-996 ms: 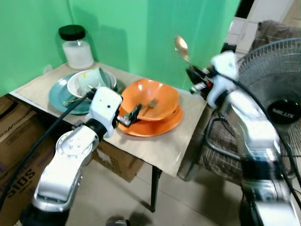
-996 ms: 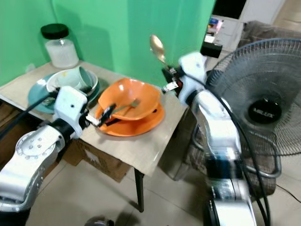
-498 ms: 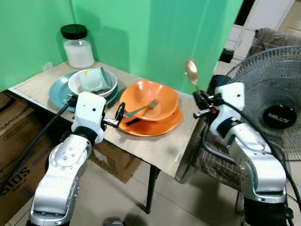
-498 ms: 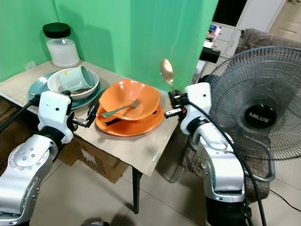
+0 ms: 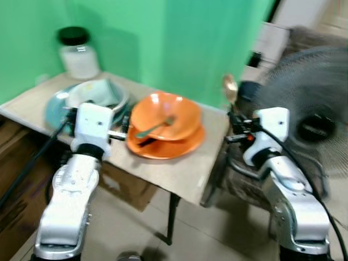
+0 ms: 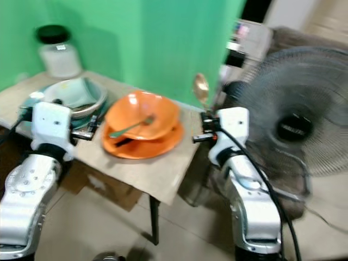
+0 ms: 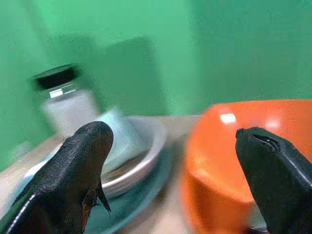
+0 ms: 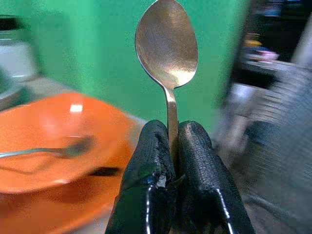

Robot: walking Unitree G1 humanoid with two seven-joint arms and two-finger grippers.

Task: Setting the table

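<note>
My right gripper (image 8: 170, 151) is shut on a gold spoon (image 8: 167, 46), held upright beside the table's right edge; the spoon (image 5: 230, 87) stands bowl-up above the right gripper (image 5: 235, 120). An orange bowl (image 5: 163, 117) with a fork (image 5: 155, 126) in it sits on an orange plate (image 5: 182, 145) mid-table. My left gripper (image 5: 120, 134) is open, just left of the orange bowl (image 7: 243, 146). Behind it a white bowl (image 5: 92, 96) holding a pale cup (image 7: 119, 139) rests on a teal plate (image 5: 54, 111).
A glass jar (image 5: 78, 53) with a black lid stands at the table's back left by the green wall. A large floor fan (image 5: 304, 109) is close on the right. Cardboard boxes (image 5: 130, 185) sit under the small table (image 5: 179, 174).
The camera shifted and blurred. My right gripper with the spoon has lowered to the table's right edge. My left gripper has drawn back from the orange bowl toward the left.
</note>
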